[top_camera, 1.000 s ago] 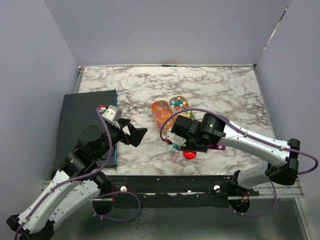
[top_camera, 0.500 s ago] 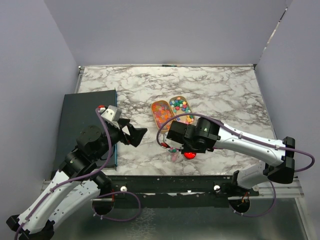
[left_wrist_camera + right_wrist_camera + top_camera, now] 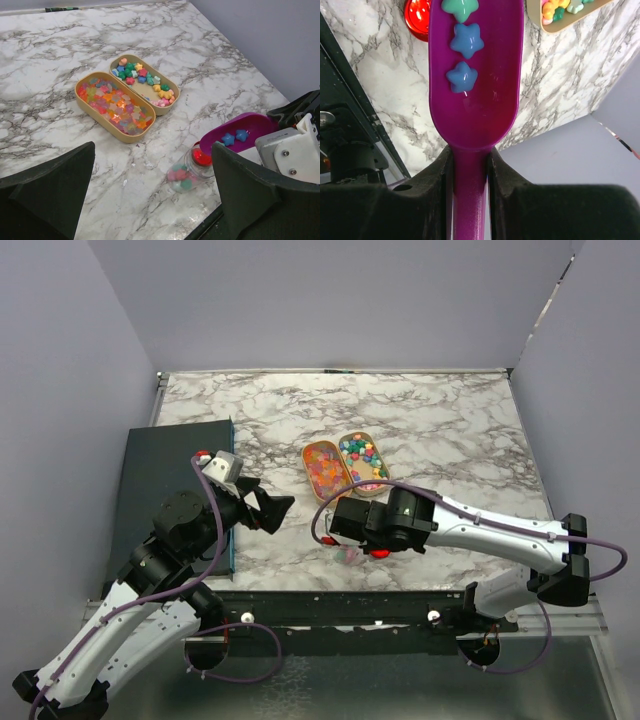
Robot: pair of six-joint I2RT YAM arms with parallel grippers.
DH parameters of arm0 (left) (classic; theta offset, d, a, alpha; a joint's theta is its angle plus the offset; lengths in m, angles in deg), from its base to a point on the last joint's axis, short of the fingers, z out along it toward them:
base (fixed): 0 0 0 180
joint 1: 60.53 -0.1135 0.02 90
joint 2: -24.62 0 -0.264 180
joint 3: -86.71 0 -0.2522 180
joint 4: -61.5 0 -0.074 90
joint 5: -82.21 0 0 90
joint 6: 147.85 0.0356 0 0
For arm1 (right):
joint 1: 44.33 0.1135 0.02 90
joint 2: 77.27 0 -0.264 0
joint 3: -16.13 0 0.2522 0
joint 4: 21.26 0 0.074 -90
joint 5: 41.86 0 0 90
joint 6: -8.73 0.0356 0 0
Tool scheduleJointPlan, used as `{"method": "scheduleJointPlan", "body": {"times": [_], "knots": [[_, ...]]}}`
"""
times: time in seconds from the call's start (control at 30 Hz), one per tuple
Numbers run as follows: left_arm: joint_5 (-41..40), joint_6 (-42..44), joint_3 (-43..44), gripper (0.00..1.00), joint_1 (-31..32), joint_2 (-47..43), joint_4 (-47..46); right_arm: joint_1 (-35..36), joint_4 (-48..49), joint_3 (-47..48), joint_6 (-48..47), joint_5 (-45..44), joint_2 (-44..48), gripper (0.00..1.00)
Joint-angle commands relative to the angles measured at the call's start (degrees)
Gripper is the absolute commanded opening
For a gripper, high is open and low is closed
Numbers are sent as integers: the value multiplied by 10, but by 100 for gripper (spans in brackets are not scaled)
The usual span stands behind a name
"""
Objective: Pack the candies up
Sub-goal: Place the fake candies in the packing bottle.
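My right gripper (image 3: 470,175) is shut on the handle of a purple scoop (image 3: 475,95) that carries three star candies (image 3: 466,41), one teal and two blue. In the left wrist view the scoop's tip (image 3: 235,137) hangs just above the mouth of a small clear jar (image 3: 186,176) with several candies inside. More candies (image 3: 142,80) lie in a tan oval tray (image 3: 165,107), and a second tray (image 3: 87,102) beside it is full of them. My left gripper (image 3: 150,200) stands open and apart, left of the jar, with nothing in it.
A shiny red round lid (image 3: 378,551) lies on the marble right beside the jar (image 3: 347,553), close to the table's near edge. A dark blue board (image 3: 165,480) covers the left side of the table. Grey walls stand on three sides.
My right arm has shifted only slightly and turned, keeping the scoop over the jar. The left arm has not moved.
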Motion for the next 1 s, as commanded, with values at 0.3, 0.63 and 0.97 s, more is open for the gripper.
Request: {"method": "scheduleJointPlan", "body": {"times": [0.3, 0.63, 0.97], "knots": [[3, -1, -6, 99, 1, -3, -5, 47, -14, -23, -38, -95, -1, 1], [2, 0, -6, 99, 1, 3, -6, 81, -11, -45, -62, -174, -5, 1], [1, -1, -7, 99, 1, 10, -6, 97, 22, -50, -66, -221, 16, 1]]}}
